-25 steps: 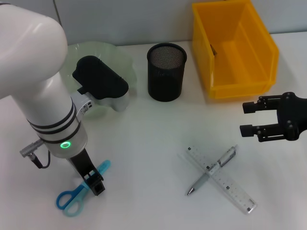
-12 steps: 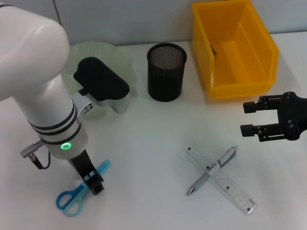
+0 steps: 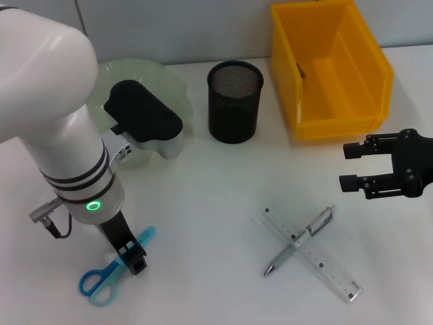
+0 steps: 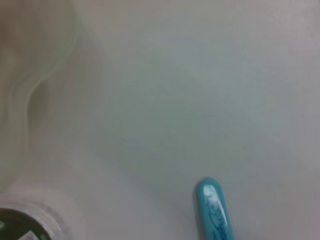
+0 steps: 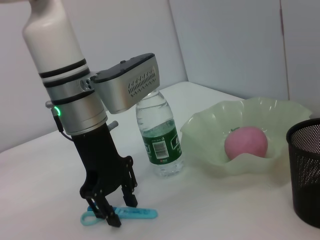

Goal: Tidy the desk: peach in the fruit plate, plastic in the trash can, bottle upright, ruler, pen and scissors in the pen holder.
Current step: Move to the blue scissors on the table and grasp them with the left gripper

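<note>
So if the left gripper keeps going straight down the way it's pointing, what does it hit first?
Most likely the blue scissors. The left gripper points down at the table with its open fingers astride the blades, so it should meet them or the table right beside them; depth is hard to judge.

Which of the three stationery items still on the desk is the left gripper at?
The blue-handled scissors: left gripper straddles them, while pen and ruler lie crossed farther right.

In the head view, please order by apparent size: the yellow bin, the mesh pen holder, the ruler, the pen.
1. Yellow bin
2. Mesh pen holder
3. Ruler
4. Pen
Holder versus ruler is close: the ruler is longer but thin.
</note>
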{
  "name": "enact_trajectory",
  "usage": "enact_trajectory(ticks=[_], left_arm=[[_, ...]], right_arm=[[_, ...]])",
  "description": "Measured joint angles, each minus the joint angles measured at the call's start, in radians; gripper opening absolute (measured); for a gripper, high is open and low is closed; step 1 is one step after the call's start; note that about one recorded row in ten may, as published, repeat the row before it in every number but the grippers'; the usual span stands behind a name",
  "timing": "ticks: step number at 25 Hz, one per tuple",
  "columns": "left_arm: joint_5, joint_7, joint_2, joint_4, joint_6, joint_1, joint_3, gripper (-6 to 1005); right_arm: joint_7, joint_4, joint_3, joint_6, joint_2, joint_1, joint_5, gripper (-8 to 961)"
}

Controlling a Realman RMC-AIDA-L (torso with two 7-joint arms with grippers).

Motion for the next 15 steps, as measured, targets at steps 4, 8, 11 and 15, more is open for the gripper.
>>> enact_trajectory(ticks=[4,8,11,15], left_arm=[[0.000,0.000,0.000,0.000,-0.002,0.000,0.001,489],[0.000,0.000,0.000,0.000,-0.002,-0.001,0.003,482],[0.000,0.000,0.000,0.000,-0.002,-0.001,0.005,476],[0.001,0.000,0.000,0.000,-0.002,-0.001,0.017,469]], right_arm=[[0.000,0.000,0.000,0.000,0.000,0.001,0.000,724],[0.000,-0.001,0.000,0.000,-0.001,0.001,0.000,724],[0.000,-0.003,0.000,-0.002,-0.001,0.002,0.000,725],[0.000,-0.004,0.000,-0.004,-0.002,0.002,0.001,725]])
